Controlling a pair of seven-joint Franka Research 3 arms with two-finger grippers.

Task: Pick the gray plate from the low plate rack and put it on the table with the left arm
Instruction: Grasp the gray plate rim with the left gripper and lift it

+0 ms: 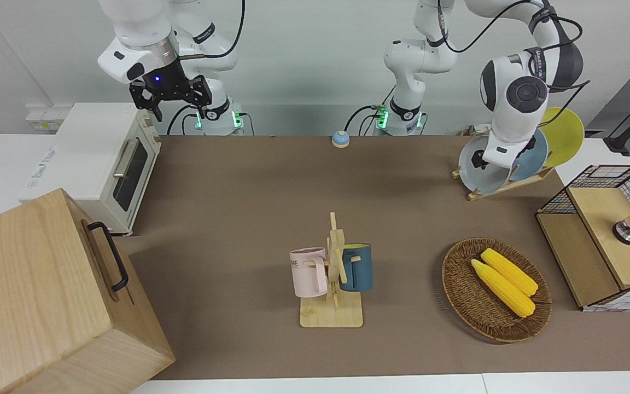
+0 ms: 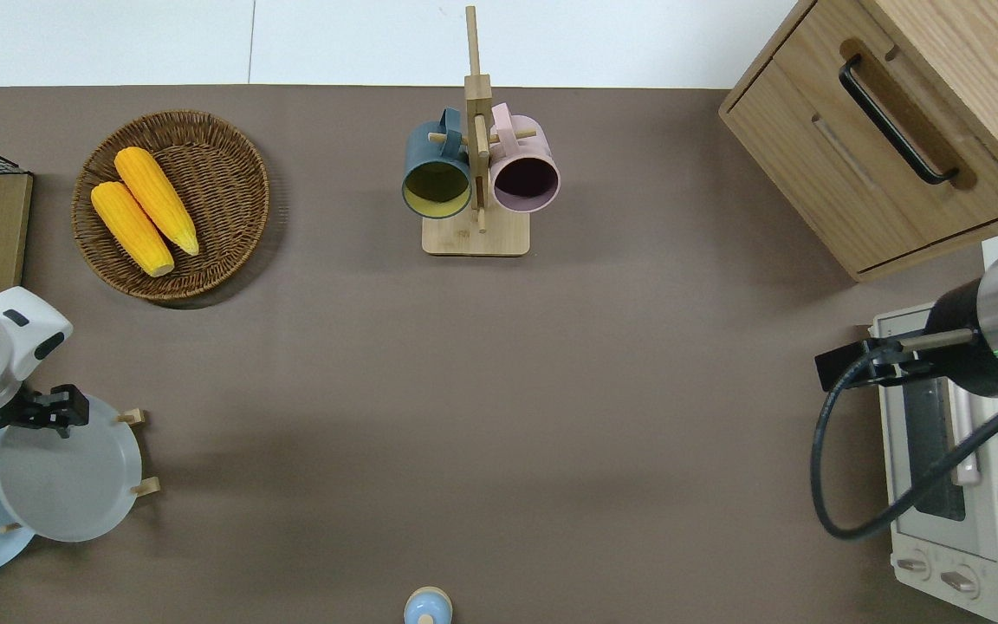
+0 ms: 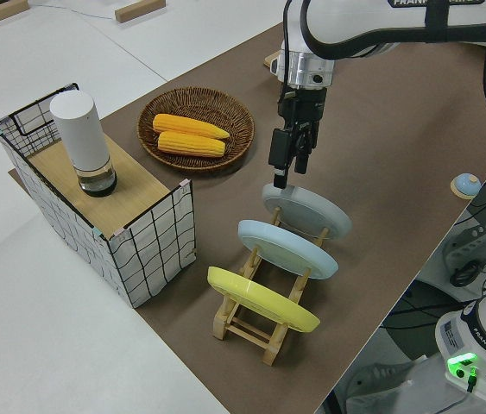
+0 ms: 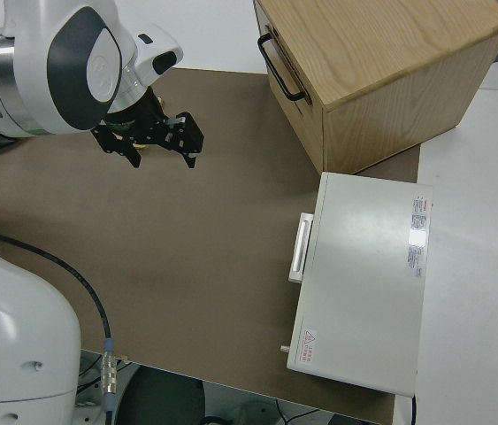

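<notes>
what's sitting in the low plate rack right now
Three tilted plates: the gray plate, a blue plate and a yellow plate. The left gripper covers part of the gray plate's rim.
</notes>
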